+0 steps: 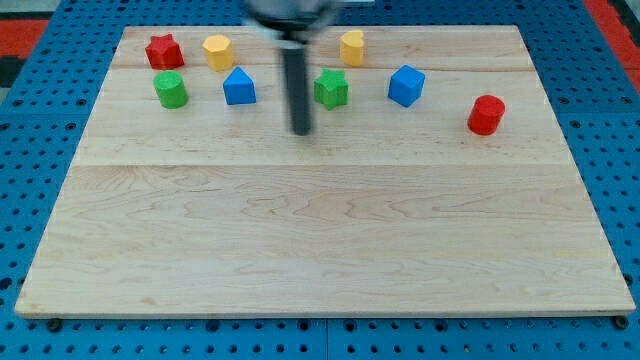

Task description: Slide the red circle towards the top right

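The red circle (pixel 486 114), a short upright cylinder, is seen at the frame's right, well apart from my seemingly blurred tip (pixel 301 131), which has no fingers.

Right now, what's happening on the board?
My tip is on bare wood between the blue block and the green star, slightly below them, touching neither. The red circle sits untouched near the board's right edge, well to the view's right of my tip, so the push hasn't started.
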Tool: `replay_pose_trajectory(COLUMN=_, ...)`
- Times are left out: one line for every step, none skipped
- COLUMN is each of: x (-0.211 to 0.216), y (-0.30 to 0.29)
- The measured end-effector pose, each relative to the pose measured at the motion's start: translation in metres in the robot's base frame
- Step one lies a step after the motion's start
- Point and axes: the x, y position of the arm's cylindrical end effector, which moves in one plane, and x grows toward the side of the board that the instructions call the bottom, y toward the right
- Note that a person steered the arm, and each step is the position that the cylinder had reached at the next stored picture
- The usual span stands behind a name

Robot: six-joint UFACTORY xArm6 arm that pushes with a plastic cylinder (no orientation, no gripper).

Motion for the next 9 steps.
replay_pose_trajectory(x=0.016, y=0.112)
replay_pose_trajectory(x=0.025, y=0.144)
replay_pose_trajectory(x=0.013, y=0.136)
replay_pose_trajectory(x=0.004, y=0.175)
replay_pose_trajectory(x=-0.012, y=0.199)
replay_pose_trajectory(x=-0.029, y=0.205)
replay_pose_trajectory(x=-0.055, y=0.206)
replay_pose_trajectory(x=-0.09, y=0.206)
replay_pose_trajectory(x=-0.121, y=0.211)
